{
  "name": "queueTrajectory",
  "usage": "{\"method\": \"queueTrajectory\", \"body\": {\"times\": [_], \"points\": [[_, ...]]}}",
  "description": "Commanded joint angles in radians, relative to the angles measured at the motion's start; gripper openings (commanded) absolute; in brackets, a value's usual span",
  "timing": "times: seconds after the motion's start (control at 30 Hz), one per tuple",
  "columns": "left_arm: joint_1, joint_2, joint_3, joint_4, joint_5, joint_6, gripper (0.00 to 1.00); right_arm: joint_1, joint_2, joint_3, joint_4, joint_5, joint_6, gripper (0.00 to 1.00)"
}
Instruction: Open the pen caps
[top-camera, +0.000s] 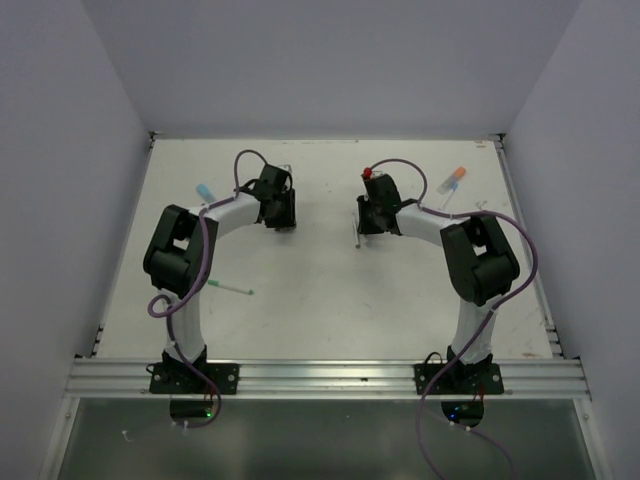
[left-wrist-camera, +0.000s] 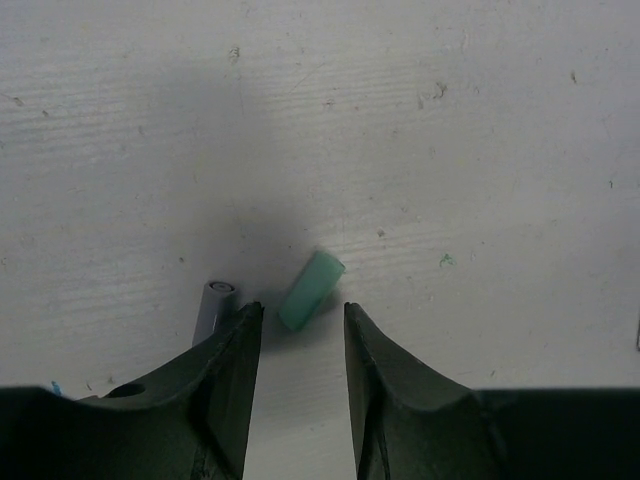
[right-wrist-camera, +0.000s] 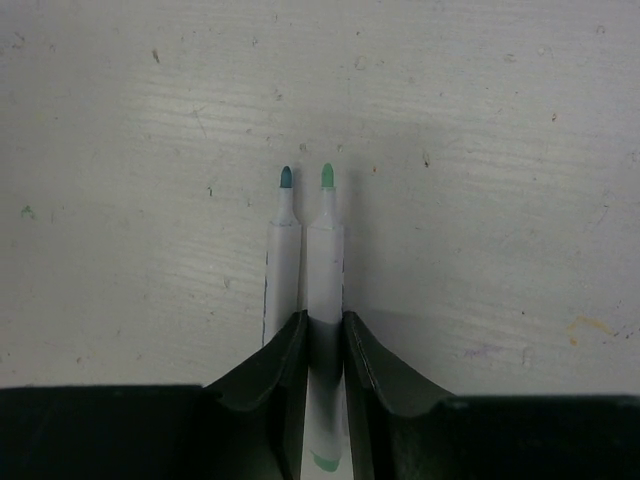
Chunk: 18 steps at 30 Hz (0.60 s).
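In the left wrist view a short green pen cap (left-wrist-camera: 311, 289) lies loose on the white table, just ahead of my left gripper (left-wrist-camera: 300, 312). Its fingers stand apart with nothing between them. A grey tube end (left-wrist-camera: 213, 308) is half hidden behind the left finger. In the right wrist view two uncapped pens lie side by side. My right gripper (right-wrist-camera: 325, 325) straddles the green-tipped pen (right-wrist-camera: 325, 250), and the teal-tipped pen (right-wrist-camera: 283, 255) lies against its left side. From above, the left gripper (top-camera: 281, 216) and right gripper (top-camera: 366, 228) are at mid-table.
A marker with a light blue cap (top-camera: 205, 190) lies at the back left and one with an orange cap (top-camera: 453, 180) at the back right. A thin green-tipped pen (top-camera: 228, 290) lies near the left arm. Raised rails edge the table (top-camera: 320, 310).
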<state>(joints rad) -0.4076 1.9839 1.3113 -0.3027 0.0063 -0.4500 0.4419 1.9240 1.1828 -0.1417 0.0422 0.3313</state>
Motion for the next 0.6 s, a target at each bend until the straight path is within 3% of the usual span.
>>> {"method": "queueTrajectory", "body": {"times": [0.0,0.2,0.3,0.4,0.57], "points": [[-0.011,-0.042,0.000,0.022,0.049,-0.006,0.42,-0.008,0.001,0.008,-0.013,-0.013,0.005,0.25],[-0.031,-0.161,-0.001,0.040,0.115,-0.019,0.51,-0.014,-0.059,0.008,-0.035,-0.002,0.009,0.38],[-0.040,-0.238,-0.021,0.063,0.148,-0.042,0.54,-0.022,-0.110,0.000,-0.050,0.031,0.029,0.52],[-0.065,-0.344,-0.078,0.124,0.198,-0.064,0.57,-0.064,-0.149,-0.009,-0.071,0.093,0.046,0.55],[-0.129,-0.525,-0.219,0.262,0.283,-0.130,0.62,-0.193,-0.166,0.043,-0.196,0.330,0.066,0.62]]}}
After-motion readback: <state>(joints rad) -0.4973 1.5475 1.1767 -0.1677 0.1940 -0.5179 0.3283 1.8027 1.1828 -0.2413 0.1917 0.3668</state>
